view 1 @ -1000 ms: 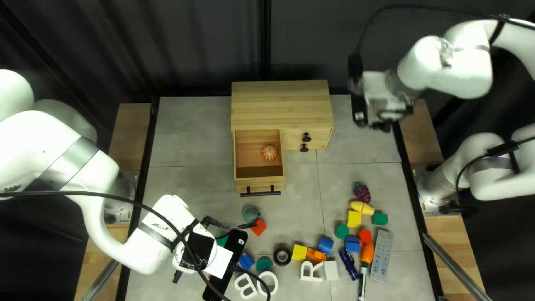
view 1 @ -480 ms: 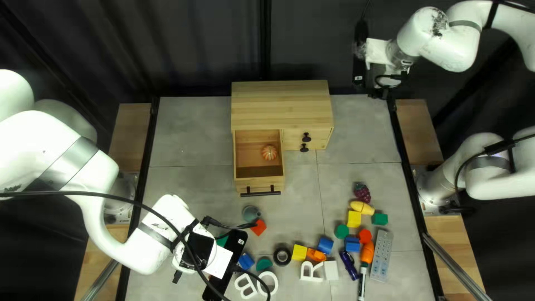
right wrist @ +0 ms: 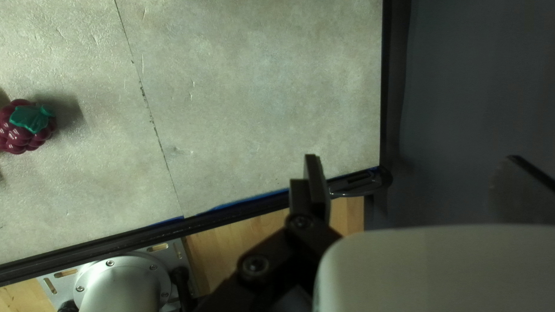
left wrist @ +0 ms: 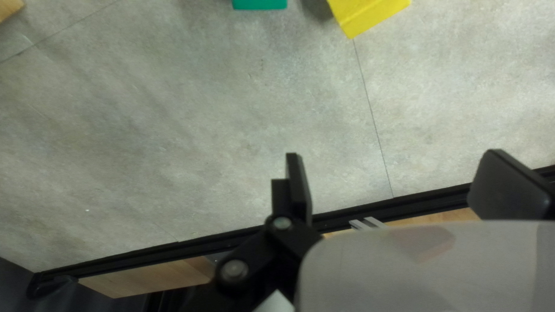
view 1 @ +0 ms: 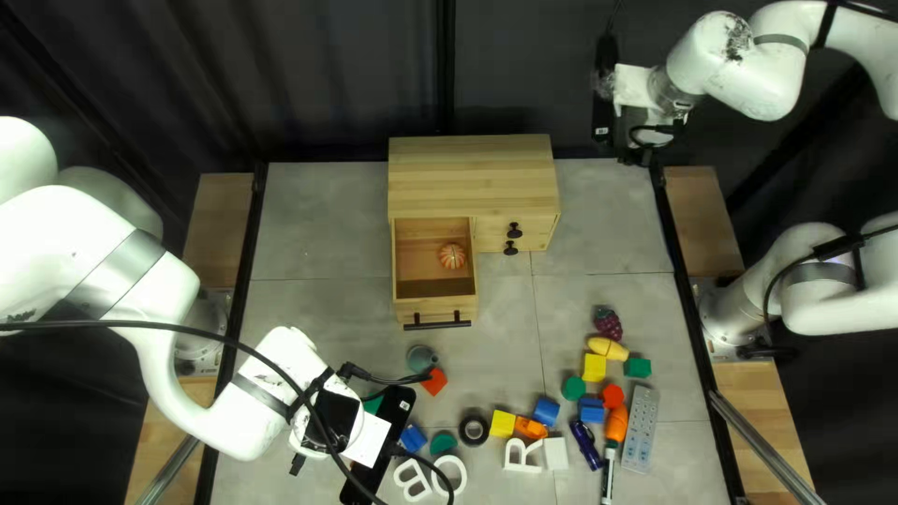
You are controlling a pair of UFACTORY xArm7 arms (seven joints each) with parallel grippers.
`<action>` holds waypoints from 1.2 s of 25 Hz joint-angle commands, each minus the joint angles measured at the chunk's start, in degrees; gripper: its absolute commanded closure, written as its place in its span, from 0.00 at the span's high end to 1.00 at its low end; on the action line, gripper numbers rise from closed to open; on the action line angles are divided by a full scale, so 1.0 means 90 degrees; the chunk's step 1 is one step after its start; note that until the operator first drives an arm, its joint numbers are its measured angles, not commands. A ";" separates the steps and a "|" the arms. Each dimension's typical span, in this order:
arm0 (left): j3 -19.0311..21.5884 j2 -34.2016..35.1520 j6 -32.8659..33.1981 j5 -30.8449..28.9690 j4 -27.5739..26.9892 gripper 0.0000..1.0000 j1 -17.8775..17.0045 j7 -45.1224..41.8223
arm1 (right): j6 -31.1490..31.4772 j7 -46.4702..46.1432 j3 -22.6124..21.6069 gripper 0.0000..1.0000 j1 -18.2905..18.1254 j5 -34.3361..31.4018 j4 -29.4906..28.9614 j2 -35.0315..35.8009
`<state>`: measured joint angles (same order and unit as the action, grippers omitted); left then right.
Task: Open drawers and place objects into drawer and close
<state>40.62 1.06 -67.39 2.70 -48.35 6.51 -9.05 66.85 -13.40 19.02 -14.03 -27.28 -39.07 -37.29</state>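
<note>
A wooden cabinet has its left drawer pulled out, and a small orange pumpkin lies inside. The right-hand drawers are closed. My left gripper is over the table at the lower left of the top left view, beside the toys. In its wrist view this left gripper is open with nothing between the fingers; a green block and yellow block lie ahead. My right gripper is raised beyond the far right table corner; in the right wrist view the gripper is open and holds nothing.
In front of the cabinet are coloured blocks, white letters, black tape, a grey strip, a marker and a yellow toy. A dark red berry lies aside from the right gripper. A cable crosses over my left arm.
My right arm has moved up and toward the far side, away from the table's far right corner, and now looks still. The left arm, drawer and toys have not moved.
</note>
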 commanded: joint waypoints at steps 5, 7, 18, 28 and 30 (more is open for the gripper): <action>0.0000 0.0000 0.0000 0.0000 0.0000 1.00 0.0000 0.0000 | 0.0000 0.0000 0.0000 1.00 0.0000 0.0000 0.0000 0.0000; 0.0000 0.0000 0.0000 0.0000 0.0000 1.00 0.0000 0.0000 | 0.0000 0.0000 0.0000 1.00 0.0000 0.0000 0.0000 0.0000; 0.0077 -0.0205 -0.0033 -0.0464 -0.0650 1.00 -0.0074 0.0203 | 0.0000 0.0000 0.0000 1.00 0.0000 0.0000 0.0000 0.0000; 0.0200 -0.0791 0.0866 -0.1726 -0.0841 1.00 -0.0422 -0.0243 | 0.0000 0.0000 0.0000 1.00 0.0000 0.0000 0.0000 0.0000; 0.0190 -0.0915 0.1201 -0.2035 -0.0751 1.00 -0.0509 -0.0396 | 0.0000 0.0000 0.0000 1.00 0.0000 0.0000 0.0000 0.0000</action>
<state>42.25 -6.01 -60.26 -12.19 -56.42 3.06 -10.96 66.85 -13.40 19.02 -14.03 -27.28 -39.07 -37.29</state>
